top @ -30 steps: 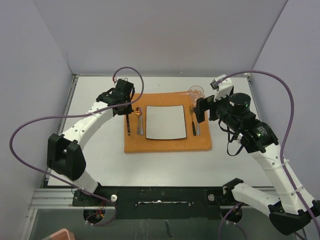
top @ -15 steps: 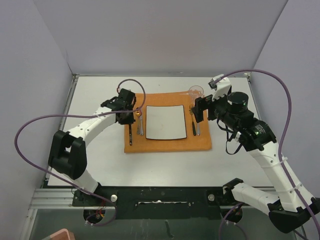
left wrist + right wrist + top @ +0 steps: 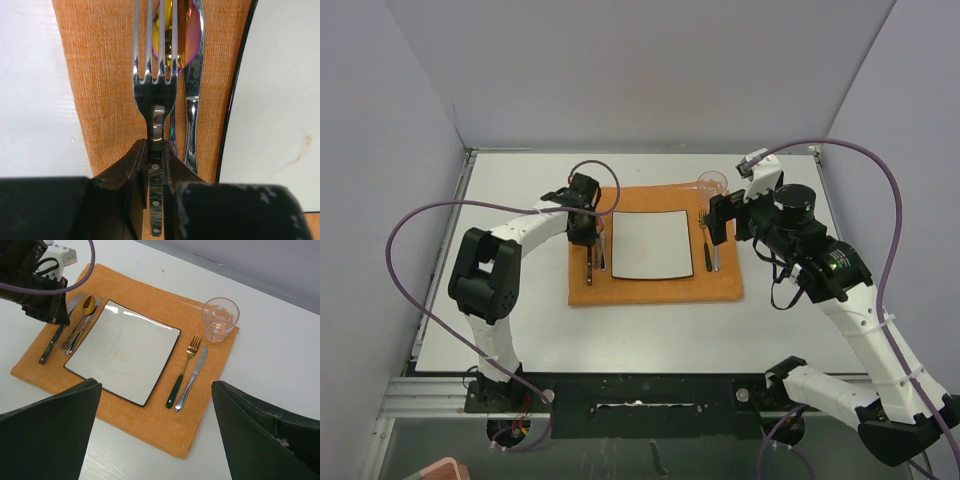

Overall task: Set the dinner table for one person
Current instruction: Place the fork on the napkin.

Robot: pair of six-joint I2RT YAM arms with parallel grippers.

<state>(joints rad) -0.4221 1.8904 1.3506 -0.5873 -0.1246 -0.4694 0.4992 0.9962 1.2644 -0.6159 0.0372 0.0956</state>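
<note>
The left arm has swung in toward the plate point(image 3: 651, 243), bringing the left fingers point(image 3: 129, 169) down along its left side. An orange cloth mat spreads beneath the plate, under both sets of fingers. The left fingers are clamped on the handle of a fork point(image 3: 155, 95) left of the plate. The right fingers point(image 3: 50, 435), spread wide and empty, hover to its right. A glass point(image 3: 220, 318) stands beyond its far right corner.

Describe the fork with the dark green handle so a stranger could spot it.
On the white dinner table, an orange cloth mat holds a square white plate. On the plate's side toward the clear glass lie two pieces: the fork, nearest the plate, has gold tines and a green handle, unlike the all-silver knife.
</note>
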